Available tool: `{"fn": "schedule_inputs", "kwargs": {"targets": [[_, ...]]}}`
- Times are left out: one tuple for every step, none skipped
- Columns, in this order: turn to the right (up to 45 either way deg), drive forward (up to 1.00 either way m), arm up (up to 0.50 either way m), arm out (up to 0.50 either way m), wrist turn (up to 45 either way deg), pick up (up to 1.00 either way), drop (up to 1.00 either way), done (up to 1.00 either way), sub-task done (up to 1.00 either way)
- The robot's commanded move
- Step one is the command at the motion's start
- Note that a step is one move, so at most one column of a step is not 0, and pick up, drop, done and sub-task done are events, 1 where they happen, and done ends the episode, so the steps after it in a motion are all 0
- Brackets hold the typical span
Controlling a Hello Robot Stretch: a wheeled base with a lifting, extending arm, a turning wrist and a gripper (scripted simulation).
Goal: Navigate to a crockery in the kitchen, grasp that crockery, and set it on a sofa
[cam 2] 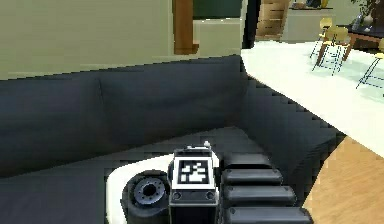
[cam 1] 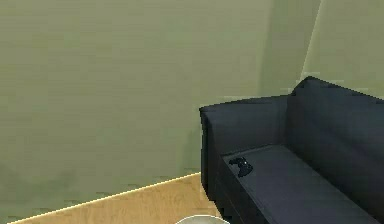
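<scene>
A dark navy sofa (cam 2: 120,110) runs across the arm side view, and its armrest end (cam 1: 300,150) shows at the forward view's right. The arm's dark bar rises from the bottom edge over the seat, ending in a white marked square (cam 2: 193,170). Left of it sits the gripper (cam 2: 145,195) with its dark round body. A white, flat, rounded piece of crockery (cam 2: 122,180) shows at and behind the gripper. I cannot tell whether the gripper holds anything.
A plain green wall (cam 1: 110,80) stands ahead, with wood floor (cam 1: 130,200) at its foot. A small dark object (cam 1: 238,165) lies on the seat corner. Beyond the sofa's right arm, a wooden door frame (cam 2: 184,25) leads to a pale-floored room with chairs (cam 2: 330,45).
</scene>
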Motion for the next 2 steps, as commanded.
{"fn": "schedule_inputs", "kwargs": {"targets": [[0.0, 0.00, 0.00, 0.48, 0.0, 0.00, 0.00, 0.00, 0.00], [0.0, 0.00, 0.00, 0.00, 39.0, 0.00, 0.00, 0.00, 0.00]]}}
